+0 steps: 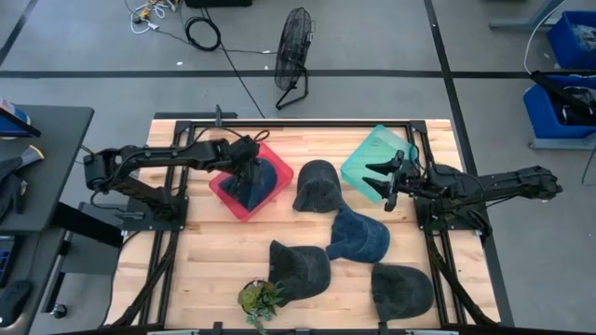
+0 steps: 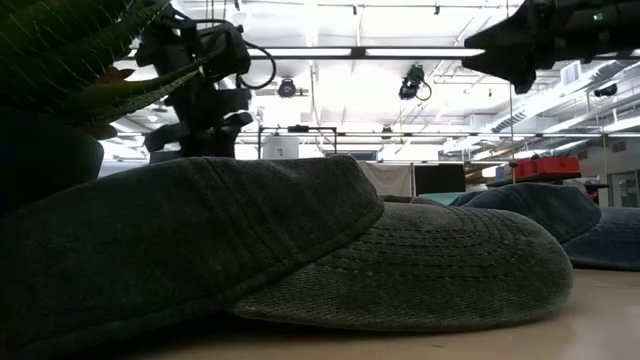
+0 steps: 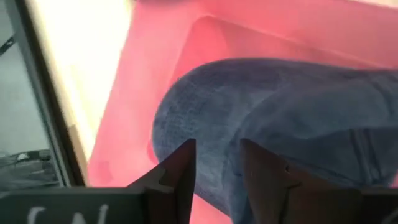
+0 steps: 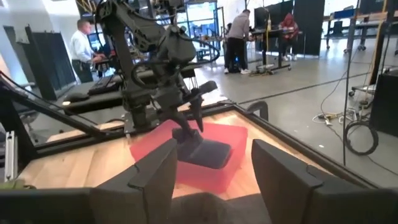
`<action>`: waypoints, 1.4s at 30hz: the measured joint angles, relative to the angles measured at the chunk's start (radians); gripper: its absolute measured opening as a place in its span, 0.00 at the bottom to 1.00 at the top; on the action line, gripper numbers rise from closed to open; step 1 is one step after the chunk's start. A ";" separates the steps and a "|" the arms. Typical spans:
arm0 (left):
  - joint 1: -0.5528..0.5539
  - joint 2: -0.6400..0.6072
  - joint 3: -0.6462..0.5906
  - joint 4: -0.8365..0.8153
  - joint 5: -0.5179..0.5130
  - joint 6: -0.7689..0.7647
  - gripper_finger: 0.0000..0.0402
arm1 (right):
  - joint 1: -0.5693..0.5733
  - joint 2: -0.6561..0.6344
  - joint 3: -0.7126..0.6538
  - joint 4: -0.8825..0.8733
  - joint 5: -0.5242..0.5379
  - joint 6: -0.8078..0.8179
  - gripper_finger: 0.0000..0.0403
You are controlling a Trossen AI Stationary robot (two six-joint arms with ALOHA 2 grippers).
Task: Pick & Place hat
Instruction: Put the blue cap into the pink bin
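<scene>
A wooden table (image 1: 200,270) carries four caps, three of them on its near half, bare boards showing along its left edge. In the red bin (image 1: 223,191) by the far left edge lies a blue hat (image 1: 259,179), the left gripper (image 1: 250,166) just above it, fingers parted and released. The right gripper (image 1: 380,180) hangs spread and empty over the teal bin (image 1: 372,149) near the far right corner.

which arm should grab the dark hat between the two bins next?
Probably right. The right gripper hangs open over the teal bin, beside the dark hat. The left gripper is open but down in the red bin over the blue hat lying there.
</scene>
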 joint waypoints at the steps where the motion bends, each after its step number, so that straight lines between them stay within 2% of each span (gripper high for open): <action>1: -0.003 0.000 0.005 -0.004 0.000 -0.007 0.34 | 0.000 0.009 0.023 -0.031 0.000 0.008 0.54; 8: -0.050 0.000 0.114 -0.099 -0.001 -0.009 0.38 | 0.000 0.132 0.284 -0.489 -0.024 0.180 0.54; 10: -0.059 0.000 0.162 -0.117 -0.001 -0.012 0.38 | -0.001 0.194 0.353 -0.600 -0.095 0.253 0.54; 12: -0.065 -0.001 0.203 -0.116 -0.001 -0.042 0.38 | 0.000 0.262 0.411 -0.676 -0.214 0.324 0.54; 16: -0.066 -0.001 0.263 -0.097 -0.001 -0.068 0.38 | 0.020 0.406 0.486 -0.731 -0.450 0.470 0.54; 21: -0.064 -0.001 0.284 -0.024 -0.001 -0.063 0.38 | 0.052 0.565 0.548 -0.824 -0.573 0.701 0.54; 26: -0.065 -0.001 0.284 -0.010 -0.001 -0.060 0.38 | 0.059 0.680 0.571 -1.006 -0.609 0.884 0.54; 30: -0.064 -0.001 0.284 -0.011 -0.001 -0.060 0.38 | 0.059 0.757 0.571 -1.106 -0.582 0.940 0.54; 42: -0.064 -0.001 0.284 -0.013 -0.001 -0.060 0.38 | 0.059 0.944 0.572 -1.027 -0.547 0.969 0.54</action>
